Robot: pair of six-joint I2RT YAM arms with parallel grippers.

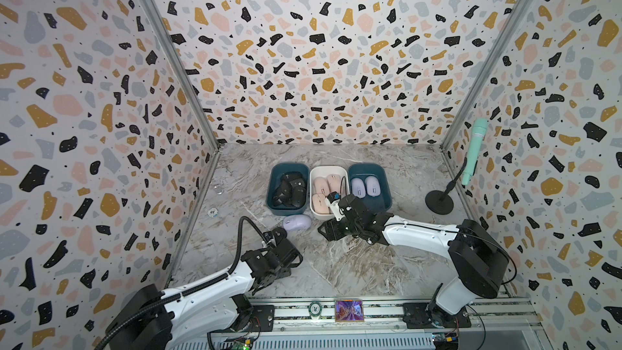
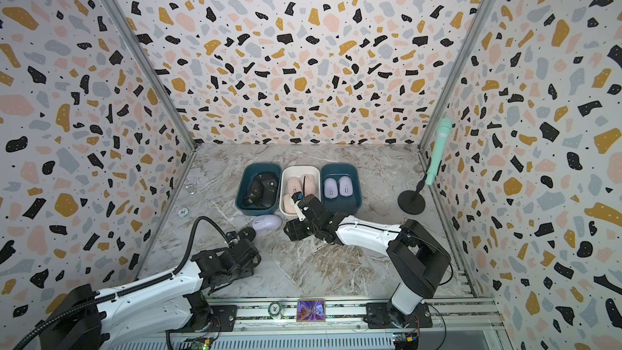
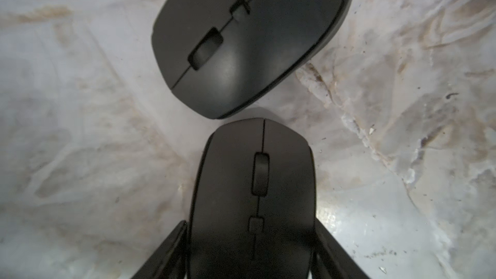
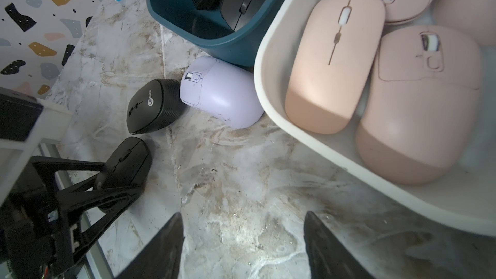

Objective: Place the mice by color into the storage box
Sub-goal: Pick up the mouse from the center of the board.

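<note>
My left gripper (image 3: pixel 252 237) is closing on a black mouse (image 3: pixel 257 183) that lies on the marble table, one finger at each side. Just ahead of it lies a second black mouse (image 3: pixel 249 41), touching a lavender mouse (image 1: pixel 297 223) in front of the boxes. The left teal box (image 1: pixel 273 176) holds black mice, the white box (image 1: pixel 328 169) pink mice (image 4: pixel 332 63), and the right teal box (image 1: pixel 383 176) two lavender ones. In front of the white box my right gripper (image 4: pixel 243 226) hangs open over bare table with nothing between its fingers.
A mint microphone (image 1: pixel 474 149) on a black stand is at the right wall. A poker chip (image 1: pixel 212 212) lies left of the boxes. Another chip (image 1: pixel 314 308) and a small picture card (image 1: pixel 349 310) sit on the front rail. Patterned walls close in three sides.
</note>
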